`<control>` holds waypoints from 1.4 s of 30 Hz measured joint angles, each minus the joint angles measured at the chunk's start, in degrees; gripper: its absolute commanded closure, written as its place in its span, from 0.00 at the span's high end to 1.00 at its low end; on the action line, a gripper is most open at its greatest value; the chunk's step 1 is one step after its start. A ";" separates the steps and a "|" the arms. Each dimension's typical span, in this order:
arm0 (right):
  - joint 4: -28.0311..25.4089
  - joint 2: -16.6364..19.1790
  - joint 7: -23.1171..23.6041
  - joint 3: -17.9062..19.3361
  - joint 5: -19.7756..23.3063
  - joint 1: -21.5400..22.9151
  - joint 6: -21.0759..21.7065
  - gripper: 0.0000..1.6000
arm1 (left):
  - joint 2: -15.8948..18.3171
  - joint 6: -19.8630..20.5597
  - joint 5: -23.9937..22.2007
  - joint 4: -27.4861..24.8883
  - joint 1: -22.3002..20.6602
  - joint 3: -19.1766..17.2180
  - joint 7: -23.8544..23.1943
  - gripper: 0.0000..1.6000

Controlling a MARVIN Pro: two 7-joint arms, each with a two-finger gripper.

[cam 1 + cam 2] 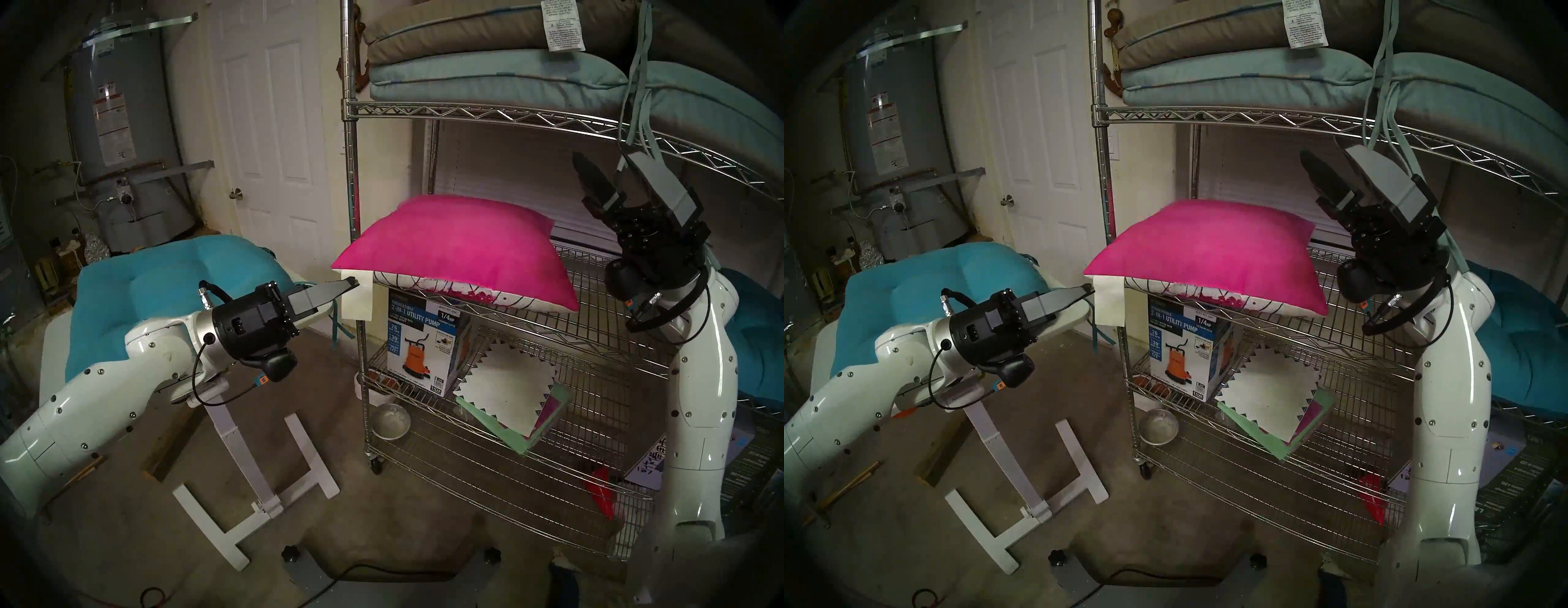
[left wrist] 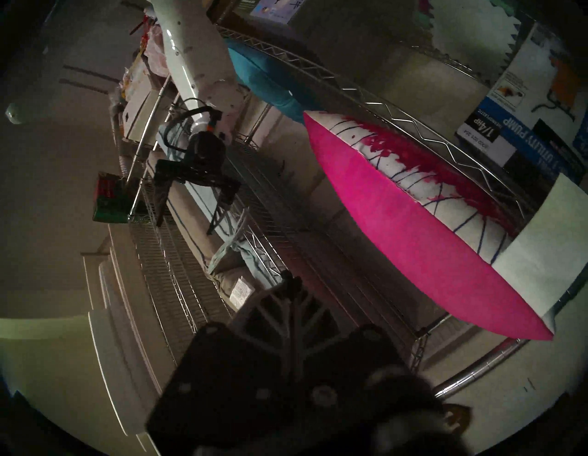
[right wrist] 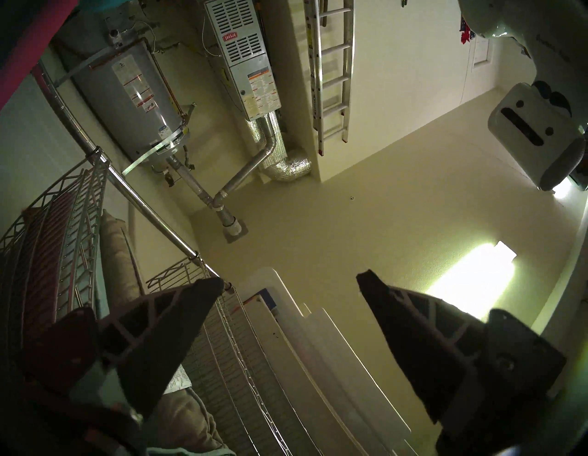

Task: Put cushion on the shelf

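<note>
Head stereo left view: the cushion [image 1: 458, 250] is shown lying flat, pink face up and patterned cream face down, on the middle tier of the shelf [image 1: 594, 322], its near-left corner overhanging the front rail beside the corner post. A white tag [image 1: 357, 300] is seen hanging from that overhanging corner. Because most of the cushion's underside is carried by the wire grid, the placement is judged essentially complete, though the protruding corner could be nudged further in. The left gripper [image 1: 351, 282] is held nearly level with its fingers brought fully together; its tip is seen just at the top edge of the tag, and whether the tag is pinched or merely touched cannot be told. The right gripper [image 1: 594, 182] is raised beside the cushion's right edge, below the upper tier, with its fingers spread wide apart and nothing held between them. A utility pump box [image 1: 424, 344] is stored on the tier beneath.
</note>
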 measured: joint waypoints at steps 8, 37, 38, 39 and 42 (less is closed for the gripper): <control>-5.61 -3.85 6.56 3.66 3.13 -4.24 -2.02 1.00 | 0.27 5.83 -1.02 -4.97 2.49 -1.83 -10.91 0.00; -15.77 -15.00 31.74 8.25 15.73 -7.93 -6.78 1.00 | -8.53 7.06 3.01 -0.20 -4.61 4.85 -34.24 0.00; -15.83 -15.12 31.98 8.27 15.89 -7.92 -6.82 1.00 | -8.76 6.81 3.14 0.12 -4.99 4.92 -34.25 0.00; -15.91 -15.24 32.25 8.28 16.08 -7.90 -6.86 1.00 | -9.01 6.54 3.27 0.47 -5.43 4.97 -34.25 0.00; -16.13 -15.62 33.14 8.34 16.66 -7.84 -6.95 1.00 | -9.83 5.69 3.66 1.56 -6.84 5.04 -34.04 0.00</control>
